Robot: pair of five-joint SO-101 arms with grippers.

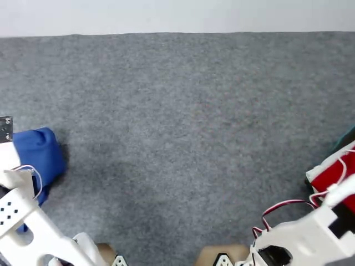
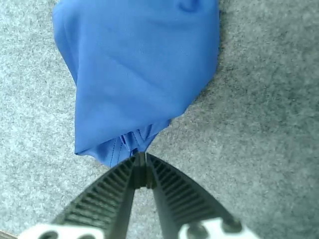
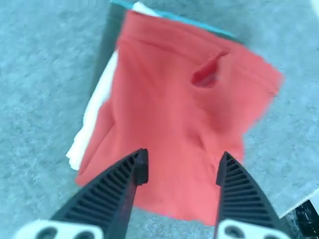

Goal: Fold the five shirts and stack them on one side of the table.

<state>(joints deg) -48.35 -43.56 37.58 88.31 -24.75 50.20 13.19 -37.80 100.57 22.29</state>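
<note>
One blue shirt point(image 2: 134, 74) apart — stacked: one red point(image 3: 184, 124), one white point(image 3: 99, 104), one teal point(image 3: 174, 17).

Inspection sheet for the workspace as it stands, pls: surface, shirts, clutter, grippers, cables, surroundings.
Surface: grey felt table, flat.
Job's things: bunched blue fabric shirt at the table's left edge; red fabric shirt on top of white cloth and teal cloth at the right edge.
Clutter: none in view.
Grippers: left gripper shut on the blue fabric shirt's edge; right gripper open over the red fabric shirt.
Cables: red and white wires along the right arm.
Surroundings: pale wall behind the table.
</note>
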